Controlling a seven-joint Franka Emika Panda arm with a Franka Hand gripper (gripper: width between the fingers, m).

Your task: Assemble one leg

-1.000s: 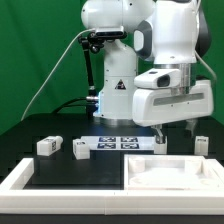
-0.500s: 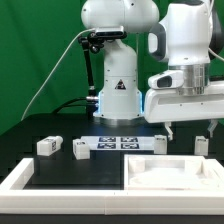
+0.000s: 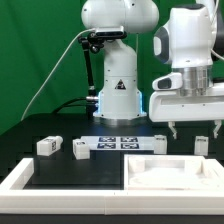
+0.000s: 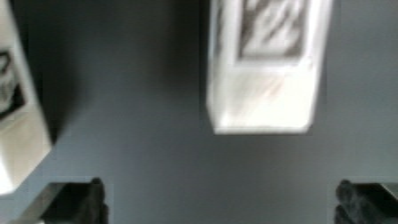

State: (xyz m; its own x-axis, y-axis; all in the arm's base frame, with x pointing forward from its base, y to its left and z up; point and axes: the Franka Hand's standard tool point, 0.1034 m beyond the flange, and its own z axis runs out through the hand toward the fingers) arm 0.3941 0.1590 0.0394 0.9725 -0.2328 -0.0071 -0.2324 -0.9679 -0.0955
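— While a green backdrop fills the room behind, what sits on the black desk (image 3: 60, 165)?

— In the exterior view, the marker board (image 3: 118, 143) lies at the centre. At its 9 o'clock stand a near spare leg (image 3: 80, 149) and a far spare leg (image 3: 47, 146). The leg (image 3: 160, 143) and its neighbour leg (image 3: 201, 145) stand at 3 o'clock. A white square part (image 3: 170, 172) lies at 5 o'clock.

— And the gripper?

— The gripper (image 3: 190, 128) hangs above those last two, jaws wide, holding nothing. A second ago it was further toward 9 o'clock. Each leg bears a black-and-white square tag.
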